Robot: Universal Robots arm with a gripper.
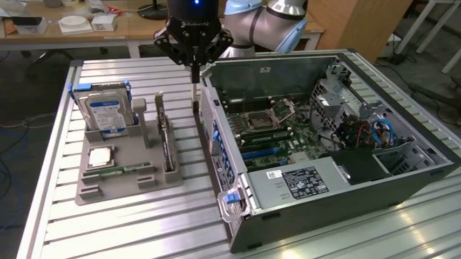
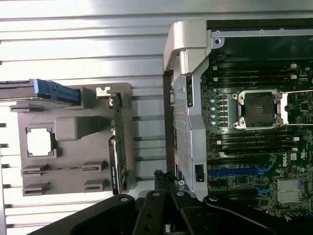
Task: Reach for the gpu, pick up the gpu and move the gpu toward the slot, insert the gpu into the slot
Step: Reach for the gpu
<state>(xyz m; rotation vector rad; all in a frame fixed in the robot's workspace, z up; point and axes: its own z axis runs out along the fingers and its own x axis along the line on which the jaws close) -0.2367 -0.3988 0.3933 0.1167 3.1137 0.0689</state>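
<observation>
Slatted alu bench [image 1: 144, 226] carries a grey parts holder [image 1: 122, 183] and, just beside it, an open PC case [image 1: 324, 216] lying on its side w/ panel off, so the green motherboard [image 1: 281, 129] faces up, prob. to give access from above. Behind is a wooden desk [image 1: 43, 38] w/ white oddments.

The gpu [image 1: 167, 141] stands on edge in a groove of the holder, bracket end up, not yet picked. Standing that way leaves its top edge free for a grasp from above.

The end effector [image 1: 194, 78] hangs over the gap btw holder and case, above the case's near wall, fingers drawn together w/ nothing between them.

The slot [image 1: 263, 154], blue, lies on the board past the CPU socket [image 1: 263, 120].

Around: a blue-labelled hard drive [image 1: 107, 110] upright in the holder, a loose processor [image 1: 99, 156] flat, a memory stick [image 1: 115, 171].

In the way, as I judge: the case wall btw gpu and slot, plus the PSU [image 1: 303, 181] close by the slot.
</observation>
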